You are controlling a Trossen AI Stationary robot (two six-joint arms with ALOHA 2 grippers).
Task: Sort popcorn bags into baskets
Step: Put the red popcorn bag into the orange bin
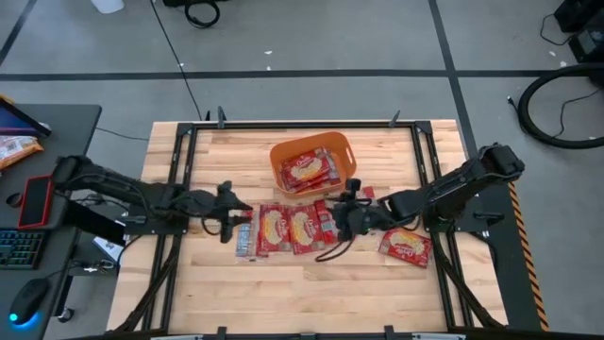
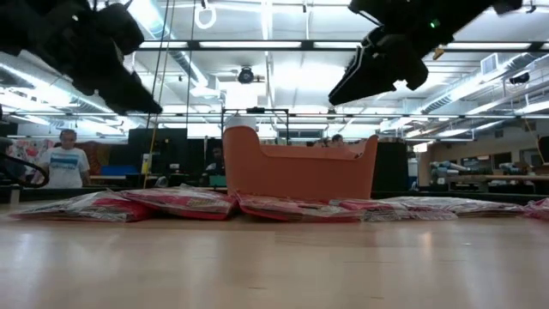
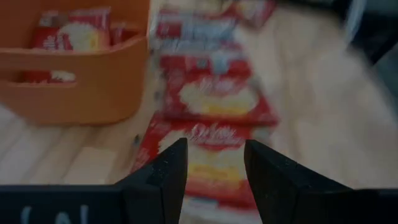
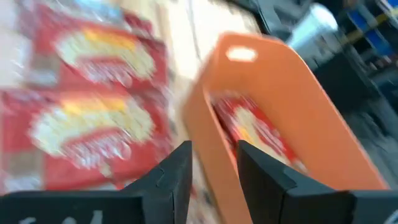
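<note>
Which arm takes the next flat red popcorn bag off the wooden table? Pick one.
Left, probably. The left gripper hangs open over the leftmost flat red popcorn bag in the row. The right gripper, also open and empty, points at the orange plastic basket, so it would need to turn back.

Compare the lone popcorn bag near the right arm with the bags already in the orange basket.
The lone popcorn bag lies flat on the table, apart from the rest, off to the side of the right gripper; the bags in the basket are piled overlapping inside the orange basket. The lone one shows its whole face; the basket ones partly hide each other. All share the red wrapper with a yellow-cream centre.
</note>
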